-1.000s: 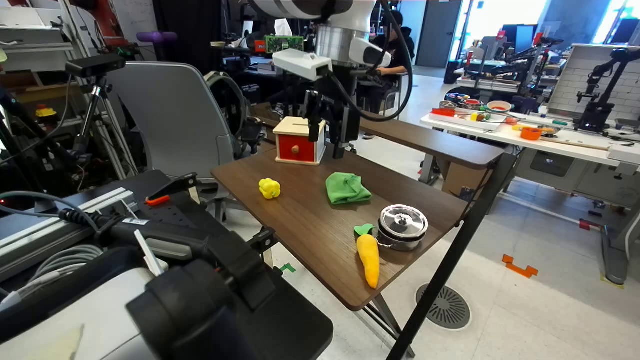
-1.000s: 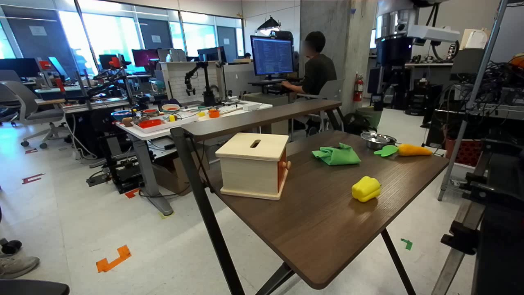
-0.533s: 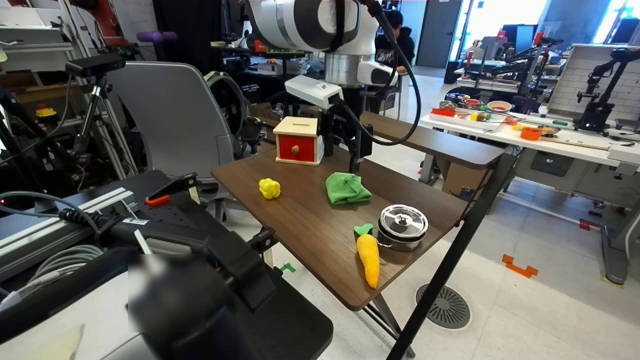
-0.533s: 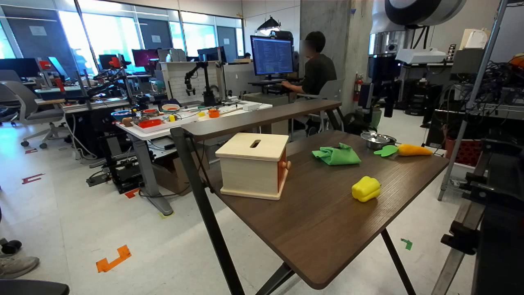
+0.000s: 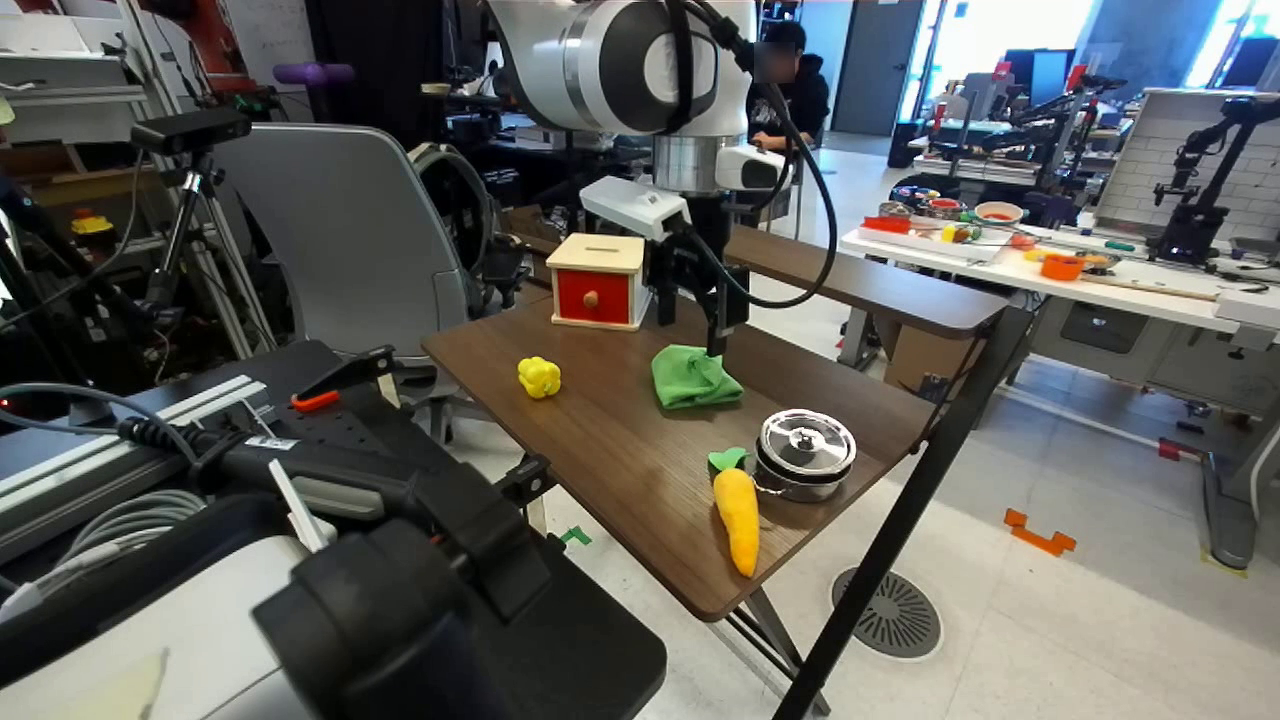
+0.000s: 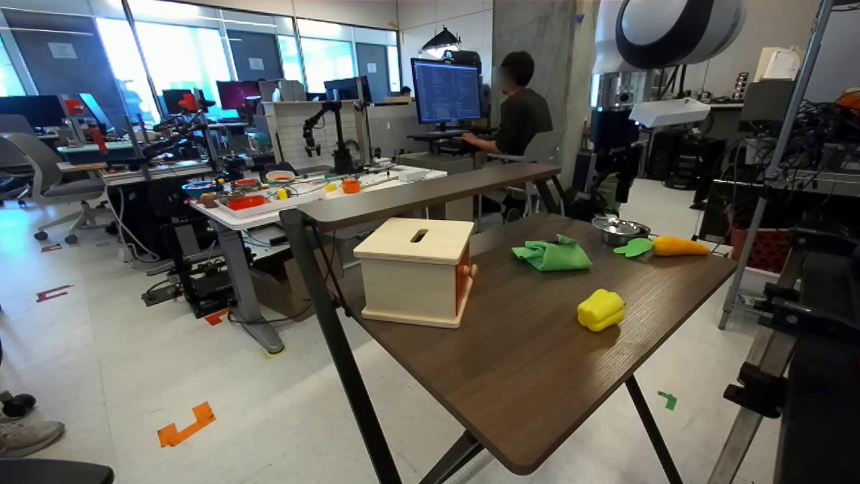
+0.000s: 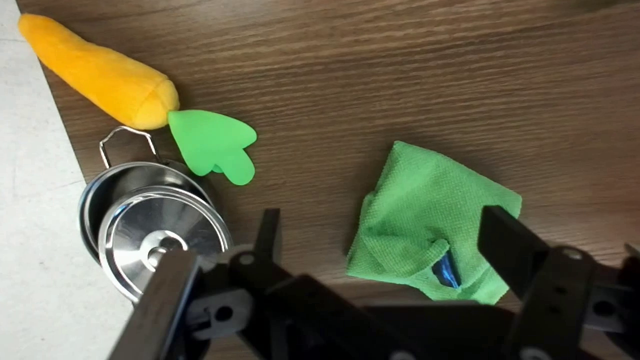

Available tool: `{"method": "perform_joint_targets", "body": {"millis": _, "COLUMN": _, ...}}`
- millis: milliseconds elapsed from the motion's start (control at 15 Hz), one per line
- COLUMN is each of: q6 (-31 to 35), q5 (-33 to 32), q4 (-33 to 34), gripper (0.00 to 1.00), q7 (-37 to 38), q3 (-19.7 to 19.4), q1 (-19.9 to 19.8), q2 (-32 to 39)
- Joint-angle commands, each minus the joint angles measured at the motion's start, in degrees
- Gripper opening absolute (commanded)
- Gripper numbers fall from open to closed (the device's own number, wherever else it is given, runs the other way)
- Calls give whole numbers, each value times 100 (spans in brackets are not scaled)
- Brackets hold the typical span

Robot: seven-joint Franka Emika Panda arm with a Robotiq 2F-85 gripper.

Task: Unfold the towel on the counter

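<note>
Towel [image 5: 690,380] lies bunched up, with the claw [image 5: 691,337] above it

Left to right in an exterior view, first comes a yellow toy pepper [image 5: 540,377], well apart from the towel. Farther back is a red and wooden box [image 5: 600,280].

Next is the green towel, all folded and crumpled, near the middle of the brown table [image 5: 600,440]. In the wrist view, a small blue bit [image 7: 446,270] peeks out of a fold; I can't tell what it is.

The claw hangs over the towel. Its fingers [image 7: 505,245] are spread wide, hold nothing and do not touch the towel. So I think this is the first step: getting into place to grab. The unfolding is not yet done. In the wrist view the towel sits nearer one finger than the other, so the claw may need to slide over a little. Then it should go down gently, pinch only a loose top edge, lift it and pull it out flat. If it grabs all the layers, the whole bundle may just come up.

Last come a toy carrot [image 5: 738,522] with a green leaf [image 5: 728,459], then a silver pot [image 5: 805,488] with its lid [image 5: 805,440] sitting crooked. A pull that way might bump them.
</note>
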Motion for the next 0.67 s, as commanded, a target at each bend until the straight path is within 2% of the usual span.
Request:
{"method": "perform_joint_targets", "body": {"millis": 0, "q6": 58, "q5": -106, "q4": 375, "gripper": 100, "q7": 121, "q3": -50, "q1": 95, "q2": 324}}
{"method": "perform_joint_targets", "body": {"millis": 600, "q6": -42, "q5": -4, "q4": 1007, "gripper": 100, "q7": 41, "q3": 30, "q1": 32, "q2": 943}}
